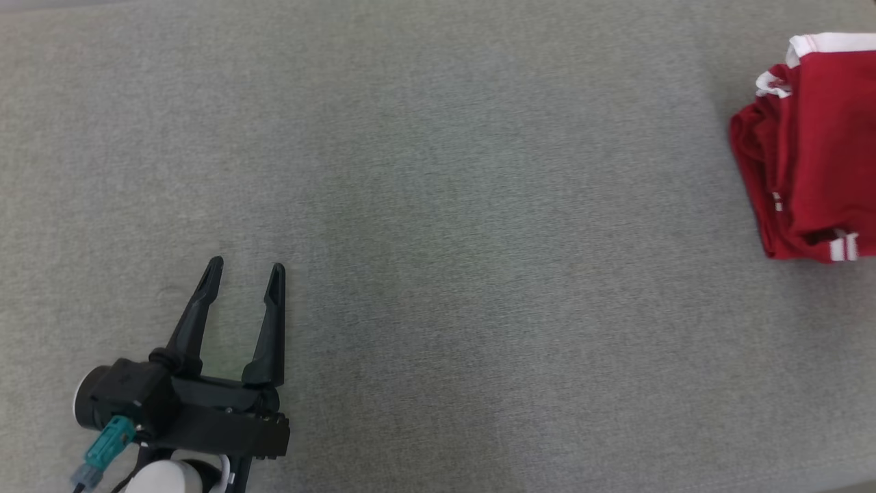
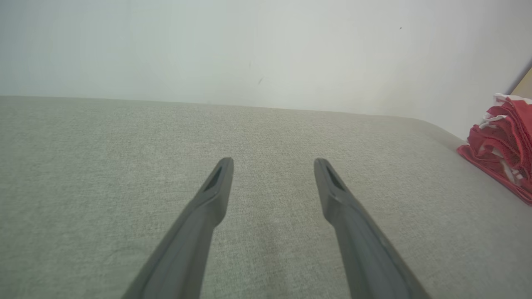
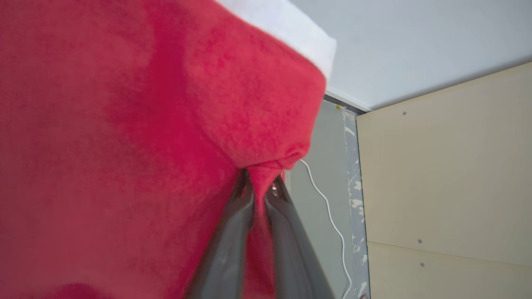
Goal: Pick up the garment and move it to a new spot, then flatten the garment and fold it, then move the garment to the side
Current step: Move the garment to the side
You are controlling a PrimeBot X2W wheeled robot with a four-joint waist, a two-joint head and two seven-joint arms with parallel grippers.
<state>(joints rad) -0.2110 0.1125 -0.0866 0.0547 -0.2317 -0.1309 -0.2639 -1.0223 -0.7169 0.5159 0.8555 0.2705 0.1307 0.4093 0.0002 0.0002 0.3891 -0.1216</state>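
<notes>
The garment (image 1: pixel 814 150) is red with white trim, folded in a stack at the far right edge of the grey surface in the head view. From the left wrist it appears as a red stack (image 2: pixel 505 145) at the right. My right gripper (image 3: pixel 259 182) is shut on a pinch of the red cloth (image 3: pixel 124 145), which spreads across the left of the right wrist view. My left gripper (image 1: pixel 246 270) hovers low at the lower left of the head view, open with nothing between its fingers; its two dark fingers (image 2: pixel 216 187) point across bare grey fabric, far from the garment.
The grey fabric-covered surface (image 1: pixel 445 239) stretches wide between the left gripper and the garment. A pale wall (image 2: pixel 266 50) rises behind its far edge. Past the garment, the right wrist view has a beige panel (image 3: pixel 449 174) and a white cable (image 3: pixel 328 207) on the floor.
</notes>
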